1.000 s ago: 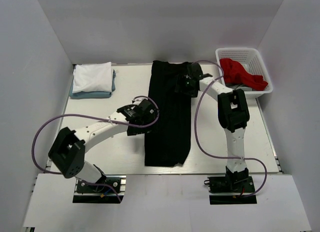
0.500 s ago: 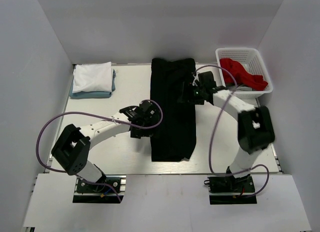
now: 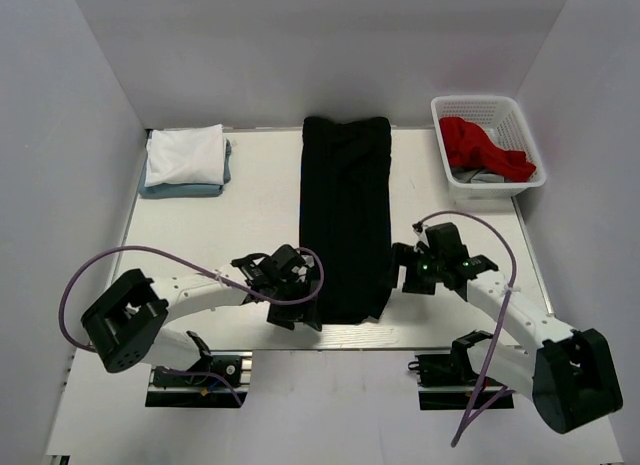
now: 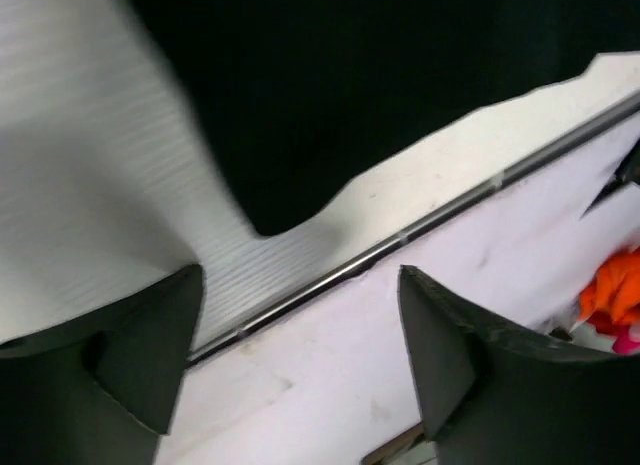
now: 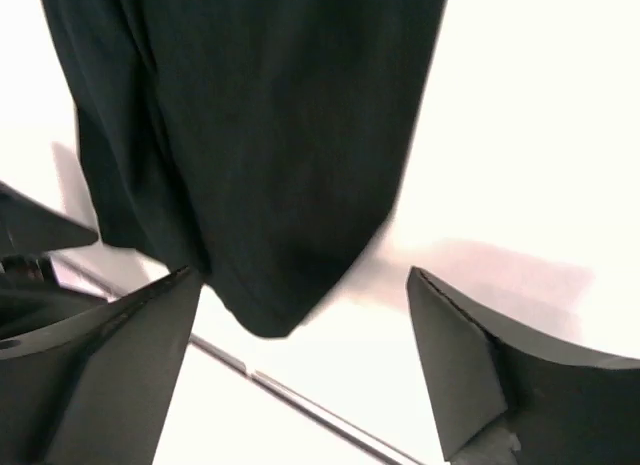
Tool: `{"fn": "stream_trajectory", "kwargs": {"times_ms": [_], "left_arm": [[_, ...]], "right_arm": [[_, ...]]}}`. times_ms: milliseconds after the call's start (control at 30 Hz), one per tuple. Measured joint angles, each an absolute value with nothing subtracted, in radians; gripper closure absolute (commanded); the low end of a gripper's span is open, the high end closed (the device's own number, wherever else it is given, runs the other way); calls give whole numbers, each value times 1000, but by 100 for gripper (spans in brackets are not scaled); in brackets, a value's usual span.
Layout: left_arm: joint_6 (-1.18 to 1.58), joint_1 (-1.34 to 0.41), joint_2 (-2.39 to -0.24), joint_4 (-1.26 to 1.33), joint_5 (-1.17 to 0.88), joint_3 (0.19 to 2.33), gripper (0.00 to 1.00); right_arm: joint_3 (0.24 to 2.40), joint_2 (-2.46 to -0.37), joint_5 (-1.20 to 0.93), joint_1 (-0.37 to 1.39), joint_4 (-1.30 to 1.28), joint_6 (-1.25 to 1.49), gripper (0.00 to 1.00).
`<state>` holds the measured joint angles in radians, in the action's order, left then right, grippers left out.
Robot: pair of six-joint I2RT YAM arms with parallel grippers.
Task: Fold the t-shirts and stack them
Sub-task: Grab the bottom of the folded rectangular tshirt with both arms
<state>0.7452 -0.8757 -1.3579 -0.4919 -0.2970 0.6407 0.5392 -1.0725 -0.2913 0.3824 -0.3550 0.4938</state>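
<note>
Desk [image 3: 200,245], centre: black t-shirt [image 3: 345,215], laid as one long narrow strip.
I note both arms have dropped back to the near hem, so I judge the crosswise fold is next. Folded stack [image 3: 185,157] sits far left, well apart. Left claw [image 3: 298,313] and right claw [image 3: 405,270] flank the hem, both spread and empty.

The top camera looks steeply down from above and behind the arm bases and takes in the whole table [image 3: 250,215]. The left wrist camera sits close over the table's near edge, looking between the left gripper [image 4: 298,285] at the near left corner of the black t-shirt [image 4: 350,85]. The right wrist camera, equally close, looks past the right gripper [image 5: 303,275] at the shirt's near right corner. All three views share that near hem.
</note>
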Motion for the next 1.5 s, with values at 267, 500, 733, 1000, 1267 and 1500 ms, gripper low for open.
{"fn": "stream_trajectory", "kwargs": {"times_ms": [267, 500, 733, 1000, 1267, 1500], "left_arm": [[777, -931, -1471, -394, -356, 667, 47], [787, -935, -1505, -421, -315, 691, 70], [781, -938, -1545, -465, -259, 744, 100], [718, -939, -1453, -490, -193, 707, 100], [672, -938, -1230, -486, -225, 654, 100], [673, -938, -1336, -501, -207, 662, 77]], "right_arm": [[422, -1036, -359, 407, -392, 535, 30], [404, -1128, -434, 431, -292, 569, 44], [406, -1211, -451, 452, -243, 571, 96], [454, -1178, -449, 471, -347, 537, 100], [498, -1132, -449, 494, -442, 498, 100], [485, -1136, -448, 499, -445, 511, 100]]}}
